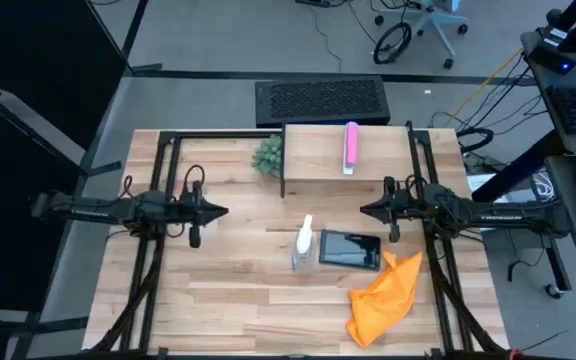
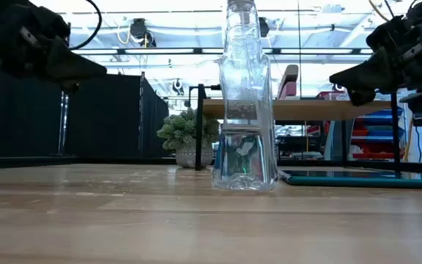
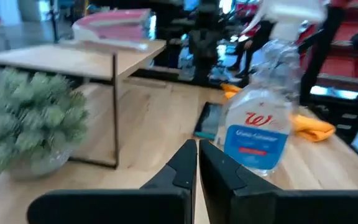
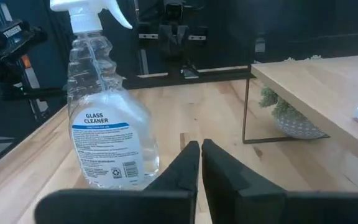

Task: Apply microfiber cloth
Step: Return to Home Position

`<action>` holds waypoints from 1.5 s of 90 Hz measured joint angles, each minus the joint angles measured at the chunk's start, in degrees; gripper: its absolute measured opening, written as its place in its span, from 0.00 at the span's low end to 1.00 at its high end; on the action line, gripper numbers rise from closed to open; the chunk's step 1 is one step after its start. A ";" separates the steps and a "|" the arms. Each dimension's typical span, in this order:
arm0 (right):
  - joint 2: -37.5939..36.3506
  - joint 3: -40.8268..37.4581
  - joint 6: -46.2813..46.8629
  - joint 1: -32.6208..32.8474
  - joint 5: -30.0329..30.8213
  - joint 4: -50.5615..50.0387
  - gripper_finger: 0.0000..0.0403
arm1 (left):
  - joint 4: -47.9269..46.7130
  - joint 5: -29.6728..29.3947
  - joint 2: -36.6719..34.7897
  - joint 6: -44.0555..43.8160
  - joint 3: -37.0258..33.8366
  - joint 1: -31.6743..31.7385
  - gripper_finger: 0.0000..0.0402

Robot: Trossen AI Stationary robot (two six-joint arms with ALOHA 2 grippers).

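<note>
We see the left gripper (image 1: 222, 211) hanging above the pale plank table (image 1: 218, 300). Its two dark wedge-shaped fingers (image 3: 180, 171) are pressed together with only a hairline between them, and they hold nothing. The right gripper (image 1: 364, 210) faces it, its fingers (image 4: 182, 169) likewise closed and empty.

The microfiber cloth (image 1: 383, 295), soft, bright orange and crumpled into a rough triangle, lies on the table off to the side of the right gripper, back behind its fingertips. It is well apart from the left gripper. One corner reaches toward the flat, glossy dark tablet (image 1: 350, 250); we cannot tell whether they touch.

A clear plastic spray bottle (image 1: 305, 248) with a ribbed neck and a white trigger head stands just beside the tablet, between the two grippers and slightly off their line.

The left wrist view shows tablet and cloth beyond the bottle, while the right wrist view shows only the bottle, its label reading "GLASS CLEANER". In the low view the bottle's top is cut off, the tablet is a thin edge, and the cloth is a mere orange sliver at the frame's margin.
</note>
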 joint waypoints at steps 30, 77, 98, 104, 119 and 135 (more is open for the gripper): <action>0.00 0.00 1.56 0.05 -0.19 0.72 0.00 | -2.59 10.27 -7.94 -0.63 0.00 -1.27 0.00; -0.19 0.00 0.10 1.39 -0.55 3.43 0.00 | -5.52 9.29 -14.76 -1.24 -2.69 -2.62 0.00; -4.94 0.01 0.89 1.39 -4.39 -1.61 0.00 | -8.02 9.23 -15.59 -2.40 -2.69 -2.62 0.00; -7.34 0.01 0.94 1.40 -4.43 -4.00 0.00 | -8.14 8.85 -15.59 -2.25 -2.69 -2.62 0.00; -14.07 0.02 0.95 1.40 -4.44 -10.47 0.00 | -8.31 7.33 -15.59 -2.27 -2.69 -2.62 0.00; -18.96 0.07 0.95 1.51 -4.63 -13.09 0.00 | -8.40 6.86 -15.59 -2.60 -2.69 -2.60 0.00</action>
